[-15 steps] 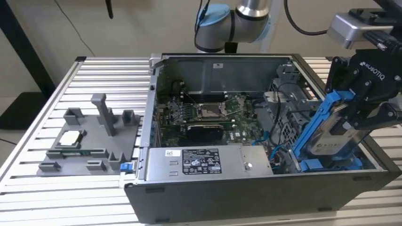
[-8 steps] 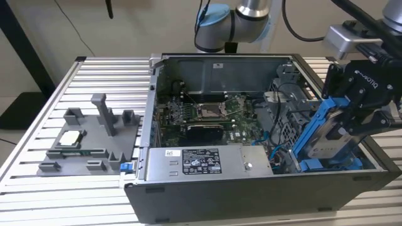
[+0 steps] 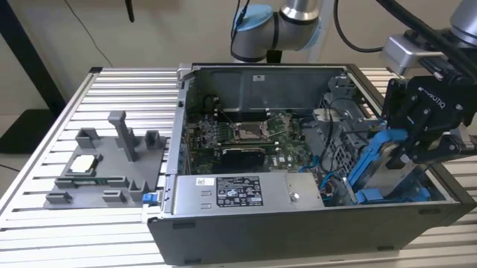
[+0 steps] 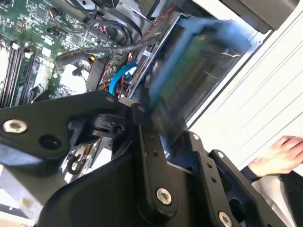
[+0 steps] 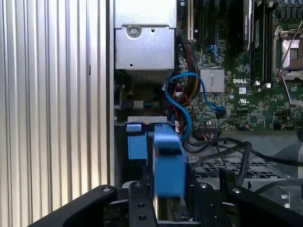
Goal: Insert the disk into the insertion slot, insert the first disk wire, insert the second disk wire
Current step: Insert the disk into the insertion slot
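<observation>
Gripper (image 3: 410,152) lets go of the disk (image 3: 376,164), jaws part open by its blue caddy, leaving it tilted at the slot (image 3: 391,195) at the exterior view's right.

print | white logo on motherboard (image 5: 236,94) | white lettering on tool (image 3: 408,159) | stickers on power-supply box (image 3: 238,192), too small to read

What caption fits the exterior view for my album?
A robot gripper releases the blue-framed disk tilted at the slot of an open computer case.
</observation>
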You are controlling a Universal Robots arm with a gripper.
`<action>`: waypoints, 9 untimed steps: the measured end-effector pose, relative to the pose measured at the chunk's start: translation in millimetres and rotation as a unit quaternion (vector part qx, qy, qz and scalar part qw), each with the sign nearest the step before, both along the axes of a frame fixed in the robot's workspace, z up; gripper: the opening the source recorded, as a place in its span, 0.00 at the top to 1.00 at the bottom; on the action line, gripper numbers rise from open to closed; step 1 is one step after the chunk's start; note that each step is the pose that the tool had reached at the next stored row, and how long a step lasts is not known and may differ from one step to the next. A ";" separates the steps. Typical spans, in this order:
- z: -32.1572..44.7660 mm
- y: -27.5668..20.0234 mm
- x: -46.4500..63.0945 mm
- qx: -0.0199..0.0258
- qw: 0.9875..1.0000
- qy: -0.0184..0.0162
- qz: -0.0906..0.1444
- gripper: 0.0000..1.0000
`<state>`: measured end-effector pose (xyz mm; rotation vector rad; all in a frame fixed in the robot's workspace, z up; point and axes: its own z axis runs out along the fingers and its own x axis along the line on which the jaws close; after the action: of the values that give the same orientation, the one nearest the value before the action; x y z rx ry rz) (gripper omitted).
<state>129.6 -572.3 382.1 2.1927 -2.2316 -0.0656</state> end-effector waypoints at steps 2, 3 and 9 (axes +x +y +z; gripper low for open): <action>-0.1 0.0 -0.1 0.000 1.000 0.000 0.000 0.54; 0.6 0.0 -0.1 0.000 1.000 0.000 0.000 0.54; 17.1 1.2 -1.4 0.000 1.000 0.000 0.000 0.54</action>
<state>128.2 -571.1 399.2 2.1924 -2.2316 -0.0660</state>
